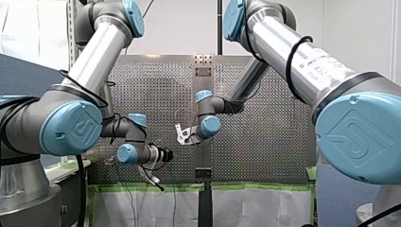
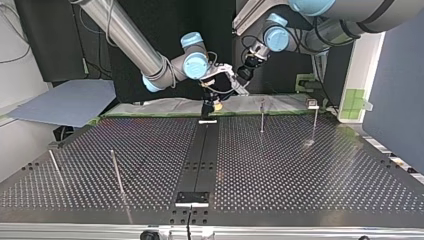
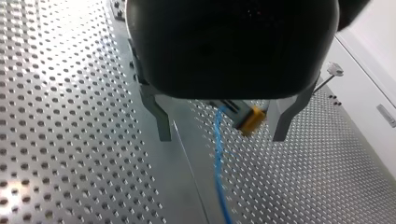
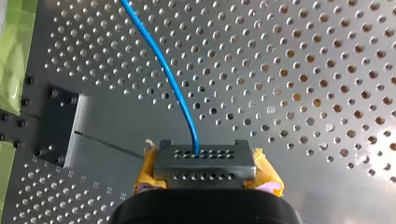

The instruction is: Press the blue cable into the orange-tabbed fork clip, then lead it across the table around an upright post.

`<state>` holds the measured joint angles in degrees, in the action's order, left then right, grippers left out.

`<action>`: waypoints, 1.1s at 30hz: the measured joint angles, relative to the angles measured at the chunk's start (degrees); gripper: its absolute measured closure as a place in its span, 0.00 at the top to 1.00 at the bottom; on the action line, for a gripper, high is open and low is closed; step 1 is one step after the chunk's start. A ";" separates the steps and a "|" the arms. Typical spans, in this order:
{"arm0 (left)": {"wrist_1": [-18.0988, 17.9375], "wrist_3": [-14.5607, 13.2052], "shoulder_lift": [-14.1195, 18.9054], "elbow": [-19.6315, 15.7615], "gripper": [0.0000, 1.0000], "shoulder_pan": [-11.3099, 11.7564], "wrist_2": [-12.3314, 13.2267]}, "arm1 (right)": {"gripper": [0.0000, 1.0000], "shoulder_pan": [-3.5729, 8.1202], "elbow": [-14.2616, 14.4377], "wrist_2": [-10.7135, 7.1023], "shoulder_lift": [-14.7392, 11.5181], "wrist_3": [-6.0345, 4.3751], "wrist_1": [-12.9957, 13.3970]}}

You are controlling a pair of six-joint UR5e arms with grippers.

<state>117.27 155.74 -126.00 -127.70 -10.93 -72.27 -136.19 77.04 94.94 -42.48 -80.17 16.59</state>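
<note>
Pinching the cable [image 4: 163,65] between yellow pads [image 4: 267,169] at the top view's upper middle, the right hand [image 4: 205,156] holds it above the desk [image 2: 300,165], likely for steering, while the left hand [image 3: 223,133] hovers spread nearby.

The perforated table [image 2: 310,170] is bare metal with a satin sheen, the blue cable [image 4: 161,60] wears a smooth, glossy plastic jacket, the upright post [image 2: 262,119] is thin bright metal, and the green tape [image 4: 13,46] looks matt.
</note>
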 joint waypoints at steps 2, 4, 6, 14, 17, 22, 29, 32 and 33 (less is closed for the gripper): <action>-0.26 0.16 -0.98 0.05 1.00 0.09 0.71 | 0.00 -0.29 -0.10 0.06 -0.01 0.03 -0.20; -0.86 0.69 -1.86 0.44 1.00 0.03 1.55 | 0.00 -0.53 -0.16 0.13 -0.04 0.06 -0.31; -1.27 1.20 -2.29 1.05 1.00 -0.21 2.21 | 0.00 -0.73 -0.22 0.18 -0.07 0.07 -0.36; -3.23 4.34 -2.63 3.58 1.00 -1.83 4.80 | 0.00 -1.48 -0.56 0.47 -0.05 0.16 -0.40; -4.56 5.73 -2.64 4.42 1.00 -2.40 4.80 | 0.00 -1.73 -0.64 0.82 -0.05 0.15 -0.40; -5.69 7.97 -2.68 5.40 1.00 -2.75 3.79 | 0.00 -1.93 -0.68 1.02 -0.06 0.13 -0.59; -6.06 8.55 -2.70 5.53 1.00 -2.74 2.70 | 0.00 -1.99 -0.74 1.09 -0.14 0.09 -0.75; -6.13 8.58 -2.70 5.54 1.00 -2.66 2.20 | 0.00 -1.98 -0.75 1.08 -0.20 0.09 -0.75; -6.16 8.56 -2.70 5.55 1.00 -2.63 2.01 | 0.00 -1.97 -0.75 1.07 -0.22 0.09 -0.75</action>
<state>111.11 164.30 -128.70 -122.15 -13.56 -70.26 -138.16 76.29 96.02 -42.70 -80.08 15.84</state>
